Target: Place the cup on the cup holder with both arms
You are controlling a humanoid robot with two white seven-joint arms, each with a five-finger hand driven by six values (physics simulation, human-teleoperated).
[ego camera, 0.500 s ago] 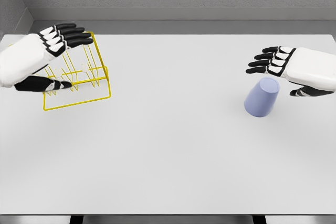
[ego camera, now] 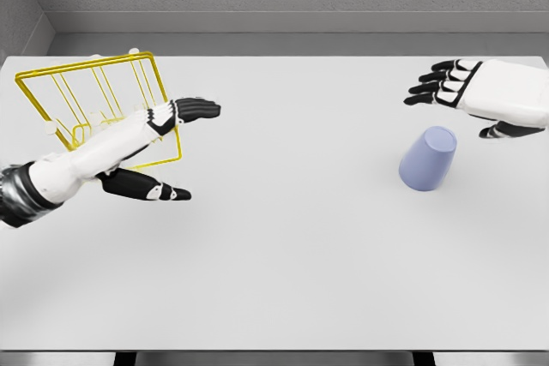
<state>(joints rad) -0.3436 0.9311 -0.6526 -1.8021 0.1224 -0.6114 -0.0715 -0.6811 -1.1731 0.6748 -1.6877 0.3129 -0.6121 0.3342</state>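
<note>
Centrally, the cup (ego camera: 427, 159) stood upside down on the table (ego camera: 292, 255), between the open left hand (ego camera: 154, 147) before the rack (ego camera: 94, 96) and the open, empty right hand (ego camera: 480, 96).

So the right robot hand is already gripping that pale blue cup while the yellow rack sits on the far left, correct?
Not quite. The head view shows the right robot hand open, beside and apart from the cup, gripping nothing. The yellow rack is indeed on the far left.

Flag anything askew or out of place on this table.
The yellow cup holder at the far left sits upright but turned a little on the table. The cup stands upside down, apart from the open right hand.
</note>
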